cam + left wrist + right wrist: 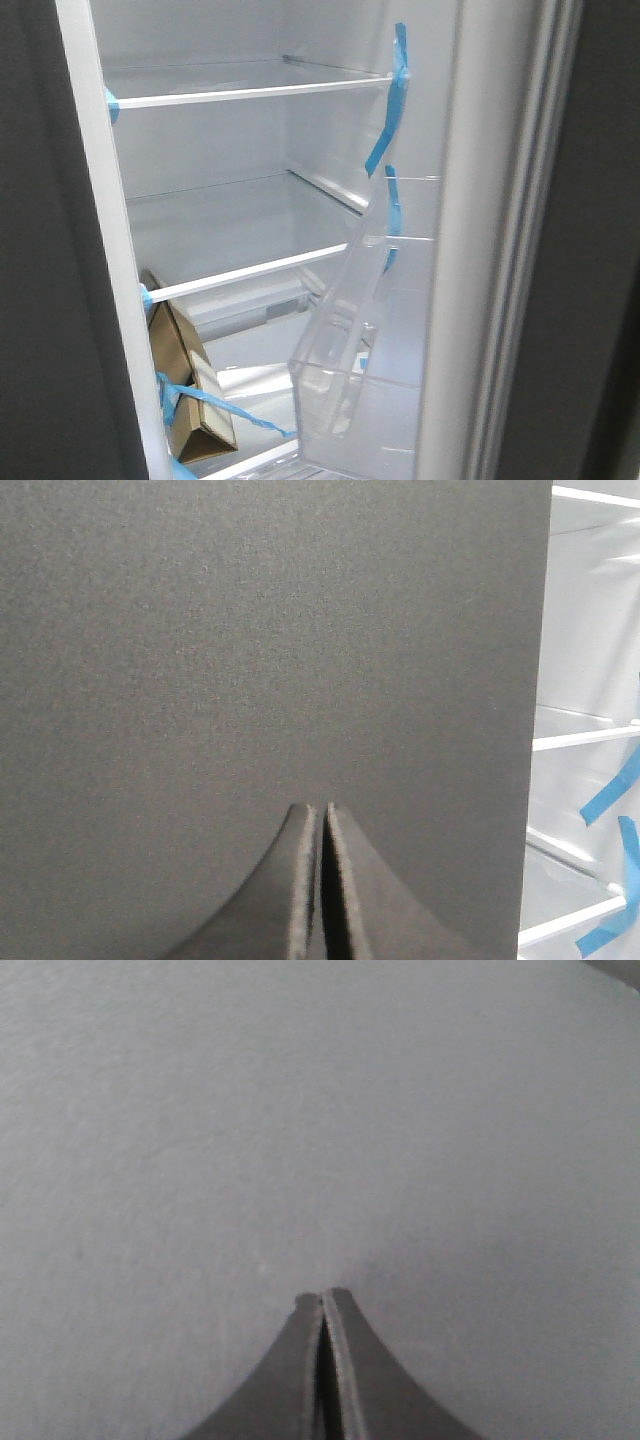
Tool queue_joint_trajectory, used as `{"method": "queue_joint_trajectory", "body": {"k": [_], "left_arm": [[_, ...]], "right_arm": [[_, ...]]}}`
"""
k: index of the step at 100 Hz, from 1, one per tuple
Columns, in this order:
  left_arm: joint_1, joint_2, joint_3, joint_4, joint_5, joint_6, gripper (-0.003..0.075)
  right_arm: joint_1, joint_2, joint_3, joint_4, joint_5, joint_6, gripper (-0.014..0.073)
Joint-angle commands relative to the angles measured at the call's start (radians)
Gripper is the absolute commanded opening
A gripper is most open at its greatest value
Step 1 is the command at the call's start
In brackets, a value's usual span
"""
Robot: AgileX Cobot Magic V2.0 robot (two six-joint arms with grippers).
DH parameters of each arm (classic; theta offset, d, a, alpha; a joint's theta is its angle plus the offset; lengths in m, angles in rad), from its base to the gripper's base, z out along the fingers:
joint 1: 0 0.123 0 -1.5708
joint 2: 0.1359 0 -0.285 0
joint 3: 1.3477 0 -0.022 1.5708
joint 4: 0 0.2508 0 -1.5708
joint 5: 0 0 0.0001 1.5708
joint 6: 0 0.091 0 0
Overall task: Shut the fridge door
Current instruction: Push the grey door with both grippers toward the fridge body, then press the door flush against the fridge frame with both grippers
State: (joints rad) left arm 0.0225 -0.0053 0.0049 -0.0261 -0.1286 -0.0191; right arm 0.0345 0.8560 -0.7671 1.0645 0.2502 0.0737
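Note:
The fridge door (455, 150) stands partly open at the right of the front view. Its white inner face carries a clear plastic bin (350, 375) and blue tape strips (397, 95). Neither gripper shows in the front view. My left gripper (321, 808) is shut and empty, its tips close to a flat dark-grey panel (250, 630). My right gripper (322, 1298) is shut and empty, its tips at a flat matte grey surface (300, 1110) that fills its view. I cannot tell whether that surface is the door's outer face, or whether the tips touch it.
The fridge compartment is open, with glass shelves (250, 93) taped in blue. A brown cardboard box (185, 380) leans at its lower left. A narrow dark-grey panel (40, 250) with a white strip borders the opening on the left. Shelves (585, 738) show past the panel's edge in the left wrist view.

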Motion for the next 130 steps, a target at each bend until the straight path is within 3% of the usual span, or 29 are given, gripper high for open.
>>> {"method": "queue_joint_trajectory", "body": {"k": [1, 27, 67, 93, 130], "left_arm": [[0.000, -0.011, 0.035, -0.004, -0.073, -0.004, -0.0020], [0.000, -0.011, 0.035, -0.004, -0.073, -0.004, -0.0020], [0.000, -0.011, 0.035, -0.004, -0.073, -0.004, -0.0020], [0.000, -0.011, 0.035, -0.004, -0.073, -0.004, -0.0020], [0.000, -0.011, 0.035, -0.004, -0.073, -0.004, -0.0020]], "right_arm": [[0.002, 0.039, -0.077, 0.024, 0.040, -0.010, -0.0046], [0.072, 0.165, -0.208, -0.020, 0.056, -0.010, -0.0046], [0.370, 0.393, -0.398, -0.297, -0.207, -0.010, -0.0046], [0.465, 0.566, -0.521, -0.435, -0.375, -0.010, -0.0046], [0.471, 0.850, -0.844, -0.505, -0.263, -0.010, -0.0046]]}}
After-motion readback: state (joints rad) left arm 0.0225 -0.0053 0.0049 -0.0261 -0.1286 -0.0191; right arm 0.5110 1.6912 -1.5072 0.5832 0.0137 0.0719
